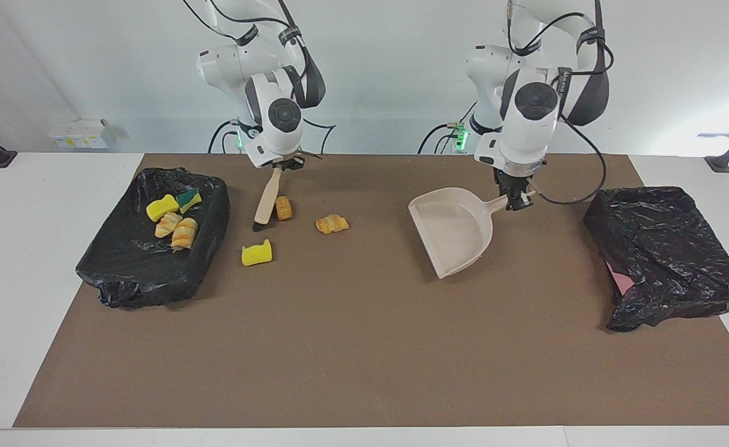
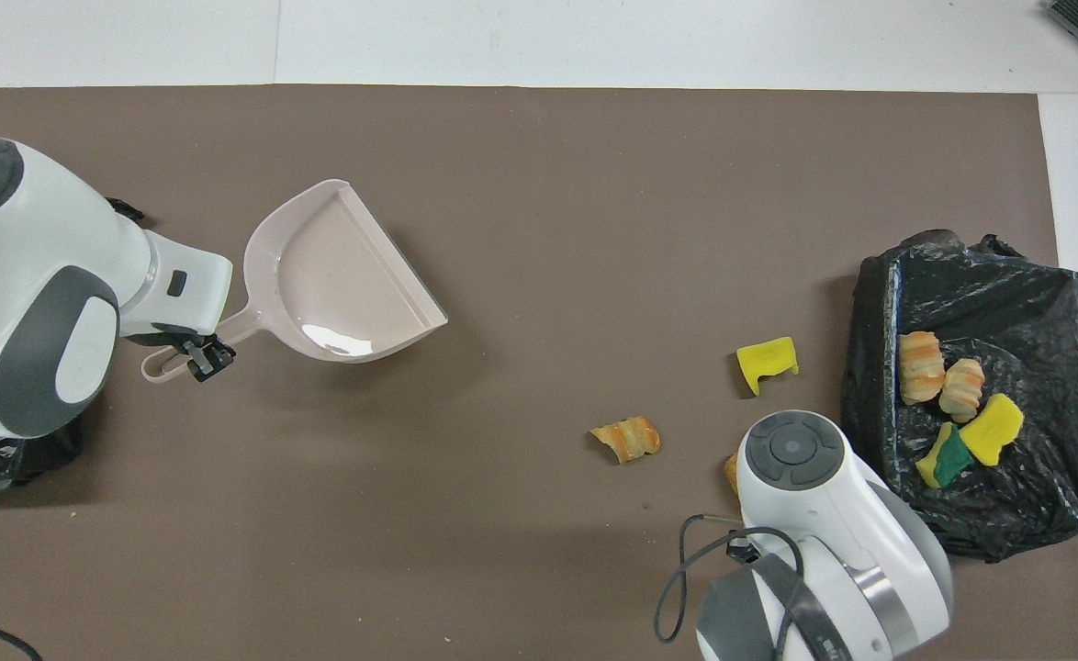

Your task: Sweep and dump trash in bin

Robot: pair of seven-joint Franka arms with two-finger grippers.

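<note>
My right gripper (image 1: 281, 164) is shut on the top of the beige brush (image 1: 267, 200), which hangs with its dark tip at the mat. An orange-brown roll (image 1: 284, 207) lies right beside the brush. Another roll (image 1: 332, 223) and a yellow sponge chunk (image 1: 257, 253) lie loose on the brown mat close by. My left gripper (image 1: 516, 200) is shut on the handle of the beige dustpan (image 1: 454, 230), which is empty and tilted, its mouth toward the trash. In the overhead view the dustpan (image 2: 337, 275) sits well apart from the sponge (image 2: 767, 362) and roll (image 2: 627, 438).
A bin lined with a black bag (image 1: 122, 279) stands at the right arm's end and holds two yellow sponges and two rolls. A second black bag (image 1: 662, 254) lies at the left arm's end. The brown mat (image 1: 364, 347) covers the table's middle.
</note>
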